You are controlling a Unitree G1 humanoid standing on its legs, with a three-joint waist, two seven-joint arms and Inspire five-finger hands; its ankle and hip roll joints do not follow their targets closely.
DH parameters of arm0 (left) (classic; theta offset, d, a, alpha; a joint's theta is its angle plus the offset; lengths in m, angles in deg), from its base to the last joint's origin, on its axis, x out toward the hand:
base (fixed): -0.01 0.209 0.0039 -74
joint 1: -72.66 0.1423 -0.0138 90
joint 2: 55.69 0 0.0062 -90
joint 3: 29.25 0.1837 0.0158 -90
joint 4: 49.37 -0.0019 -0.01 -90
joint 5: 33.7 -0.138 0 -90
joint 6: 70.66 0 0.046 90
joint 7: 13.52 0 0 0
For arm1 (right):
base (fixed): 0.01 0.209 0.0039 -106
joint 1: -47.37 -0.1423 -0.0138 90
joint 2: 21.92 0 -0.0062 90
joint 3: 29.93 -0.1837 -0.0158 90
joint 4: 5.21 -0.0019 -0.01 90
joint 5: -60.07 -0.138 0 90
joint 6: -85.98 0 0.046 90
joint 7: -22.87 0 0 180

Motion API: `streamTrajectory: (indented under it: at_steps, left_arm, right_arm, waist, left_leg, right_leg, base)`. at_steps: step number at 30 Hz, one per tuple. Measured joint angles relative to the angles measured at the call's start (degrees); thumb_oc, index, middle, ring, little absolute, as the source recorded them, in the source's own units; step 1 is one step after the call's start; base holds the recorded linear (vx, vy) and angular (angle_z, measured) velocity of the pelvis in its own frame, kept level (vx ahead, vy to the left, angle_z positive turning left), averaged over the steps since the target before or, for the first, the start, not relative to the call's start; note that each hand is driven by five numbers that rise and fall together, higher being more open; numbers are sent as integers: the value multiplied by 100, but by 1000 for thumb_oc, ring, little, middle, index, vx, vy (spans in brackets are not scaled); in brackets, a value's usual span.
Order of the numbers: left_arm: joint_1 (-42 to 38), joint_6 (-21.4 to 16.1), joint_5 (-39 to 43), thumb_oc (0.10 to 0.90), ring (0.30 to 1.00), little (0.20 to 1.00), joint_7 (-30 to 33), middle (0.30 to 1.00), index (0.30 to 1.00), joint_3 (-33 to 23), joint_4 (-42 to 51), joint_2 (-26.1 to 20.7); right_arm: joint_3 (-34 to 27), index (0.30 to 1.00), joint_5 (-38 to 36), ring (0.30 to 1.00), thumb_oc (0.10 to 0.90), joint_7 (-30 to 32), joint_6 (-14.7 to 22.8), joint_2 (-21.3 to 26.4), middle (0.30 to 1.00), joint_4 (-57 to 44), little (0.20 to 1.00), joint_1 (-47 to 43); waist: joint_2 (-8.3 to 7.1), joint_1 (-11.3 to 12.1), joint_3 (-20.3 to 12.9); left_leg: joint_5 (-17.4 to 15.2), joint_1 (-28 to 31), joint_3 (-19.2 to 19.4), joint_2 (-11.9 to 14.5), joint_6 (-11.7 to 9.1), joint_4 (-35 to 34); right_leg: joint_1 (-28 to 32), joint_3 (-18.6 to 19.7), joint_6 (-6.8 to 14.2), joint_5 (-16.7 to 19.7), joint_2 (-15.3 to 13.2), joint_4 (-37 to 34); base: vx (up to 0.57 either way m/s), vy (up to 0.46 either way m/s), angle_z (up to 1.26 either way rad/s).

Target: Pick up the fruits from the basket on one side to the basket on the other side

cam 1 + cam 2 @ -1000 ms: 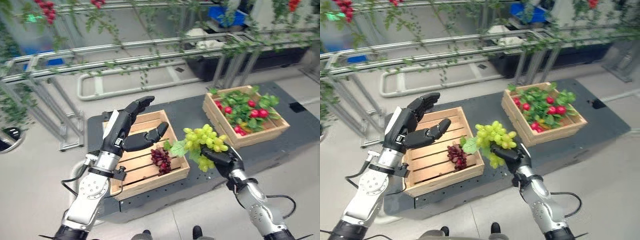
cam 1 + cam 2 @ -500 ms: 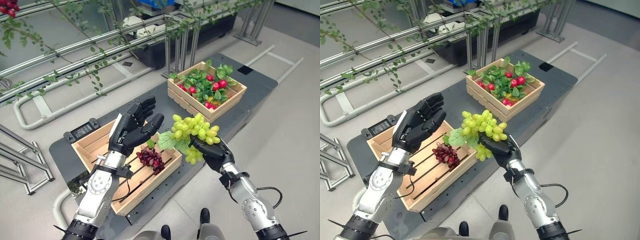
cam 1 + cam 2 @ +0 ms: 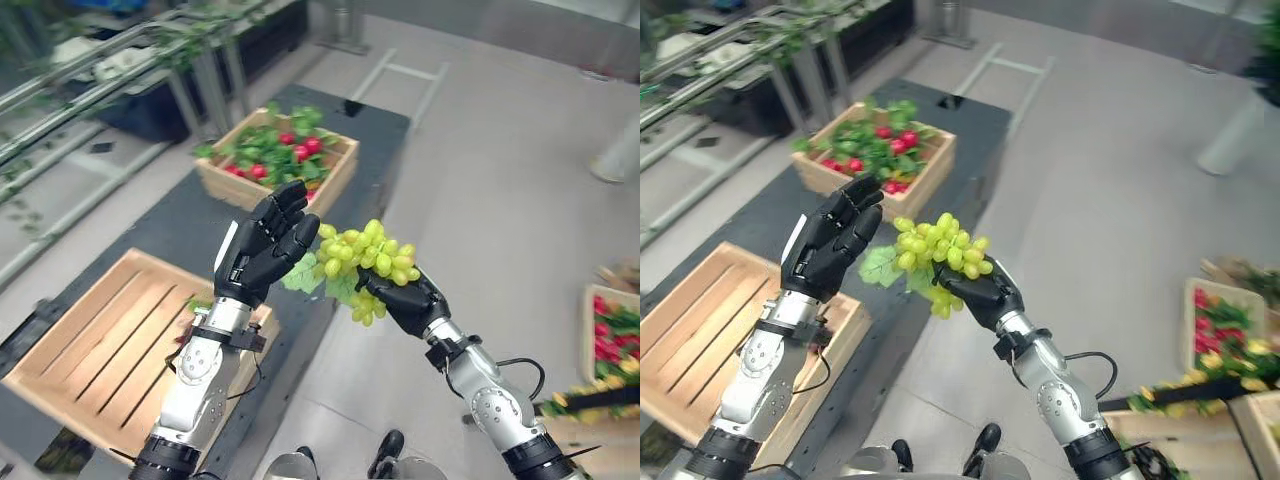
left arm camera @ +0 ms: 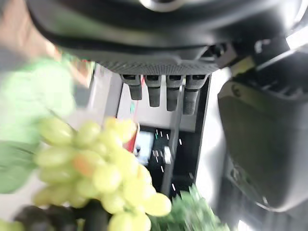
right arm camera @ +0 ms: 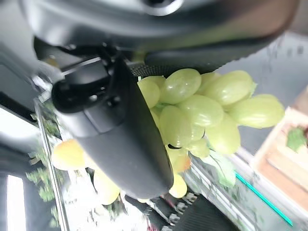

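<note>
Above the near edge of the dark platform [image 3: 200, 215], your right hand [image 3: 408, 304] holds the bunch of green grapes [image 3: 368, 252] up in the air. Its fingers and thumb are curled round the underside of the bunch; your right wrist view shows the thumb [image 5: 126, 139] pressed across the grapes [image 5: 192, 113]. A green leaf [image 3: 300, 272] hangs off the platform side of the bunch.

Your left hand [image 3: 262, 250] is raised just beside the grapes, on their platform side. Fingers are straight and loosely spread, palm turned toward the bunch. Your left wrist view shows the straight fingertips [image 4: 154, 94] clear of the grapes [image 4: 101, 168], gripping nothing. From the head views you cannot tell whether the palm brushes the leaf.

On the platform, the slatted wooden crate [image 3: 60, 375] sits at the end nearer you, below and behind your left forearm. A small bit of green leaf [image 3: 197, 303] shows inside it by the wrist; the arm hides the rest of that corner.

Farther along the platform from that crate, well apart from it, stands a second wooden crate [image 3: 335, 175] packed with green leaves and red fruits [image 3: 285, 145]. The grapes hang off the platform's edge, between the two crates in depth, touching neither.

Off the platform, across the bare floor on your right side, another wooden crate [image 3: 590, 330] with leaves and red fruit shows at the frame edge.

Beyond the platform, metal racking [image 3: 60, 70] with trailing green vines runs along the far side.
</note>
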Motion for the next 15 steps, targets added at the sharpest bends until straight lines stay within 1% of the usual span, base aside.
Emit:
streamTrajectory:
  at_steps: [1, 2, 3, 4, 5, 6, 7, 8, 10, 12, 15]
  left_arm:
    - [-4, -1, 5, 800, 900, 900, -2, 900, 900, -1, 1, -5]
    - [-7, -1, 33, 800, 900, 900, 26, 900, 900, -8, -1, 20]
    - [2, -1, 59, 800, 900, 900, 25, 900, 900, 0, -1, 34]
    - [-1, 1, 73, 800, 900, 900, 18, 900, 900, 85, -2, 30]
    - [3, 0, 69, 800, 900, 900, -19, 900, 900, 164, -2, 74]
    - [-11, 1, 66, 800, 900, 900, -64, 900, 900, 297, 1, 97]
    - [18, 1, 66, 800, 900, 900, -152, 900, 900, 370, 1, 143]
    - [48, 2, 73, 800, 900, 900, -198, 900, 900, 379, 2, 161]
    - [-23, 2, 95, 800, 900, 900, -259, 900, 900, 377, 8, 226]
    - [-37, 9, 167, 800, 900, 900, -298, 900, 900, 375, 12, 291]
    - [-38, 19, 189, 800, 900, 900, -403, 900, 900, 376, 12, 334]
  right_arm:
    - [-1, 300, 1, 300, 400, 0, 0, -2, 300, 0, 300, 18]
    - [-5, 300, 2, 300, 400, 1, 11, 1, 300, 0, 300, 18]
    - [-10, 300, 3, 300, 400, 1, 17, 1, 300, 5, 300, 19]
    - [-19, 300, 7, 300, 400, 4, 66, -18, 300, 9, 300, 90]
    - [-28, 300, 8, 300, 400, 4, 90, 25, 300, 4, 300, 112]
    - [-78, 300, 11, 300, 400, 4, 105, 165, 300, 7, 300, 99]
    - [-116, 300, 14, 300, 400, 4, 143, 265, 300, 51, 300, 129]
    - [-124, 300, 26, 300, 400, 7, 169, 246, 300, 120, 300, 177]
    - [-149, 300, 26, 300, 400, 5, 253, 254, 300, 117, 300, 241]
    - [-170, 300, 28, 300, 400, 5, 262, 255, 300, 118, 300, 250]
    - [-170, 300, 38, 300, 400, 5, 270, 253, 300, 118, 300, 267]
  waist:
    - [-74, -6, -59]
    - [-126, -6, -103]
    - [-103, 5, -100]
    - [-199, -75, -125]
    - [-217, -119, -144]
    - [-81, -210, -154]
    - [103, -286, -206]
    - [83, -310, -242]
    - [65, -513, -253]
    - [71, -619, -255]
    - [76, -622, -256]
  left_leg:
    - [20, -17, 25, -50, -33, -18]
    - [77, -8, -40, -16, -117, -60]
    - [81, -24, -103, 56, -131, -18]
    - [-16, -344, -199, 104, -169, 365]
    - [13, -414, -454, -63, -187, 44]
    - [105, -461, -641, -229, -237, -527]
    - [755, -412, -836, -213, -9, -706]
    - [788, -339, -772, -189, -41, -750]
    - [812, -319, -763, -160, -75, -770]
    - [821, -325, -748, -140, -89, -769]
    - [835, -326, -731, -100, -110, -766]
  right_leg:
    - [42, 69, 117, -49, -57, -103]
    - [180, 236, 542, 139, 95, -524]
    - [273, 306, 506, 273, 180, -768]
    - [380, 384, 397, 473, 225, -1187]
    - [411, 457, 427, 570, 216, -1365]
    - [382, 528, 418, 580, 268, -1365]
    - [397, 568, 414, 562, 452, -1368]
    - [416, 653, 401, 543, 489, -1370]
    - [382, 676, 394, 525, 523, -1372]
    - [353, 702, 386, 523, 546, -1372]
    - [311, 800, 360, 513, 603, -1373]
  base:
    - [-78, -223, -61]
    - [-63, -167, -55]
    - [-91, -231, -57]
    - [-67, -163, -32]
    - [-126, -286, -29]
    - [-145, -311, -34]
    - [-167, -356, -56]
    - [-122, -251, -47]
    - [-108, -213, -19]
    - [-127, -194, -8]
    - [-106, -131, -9]
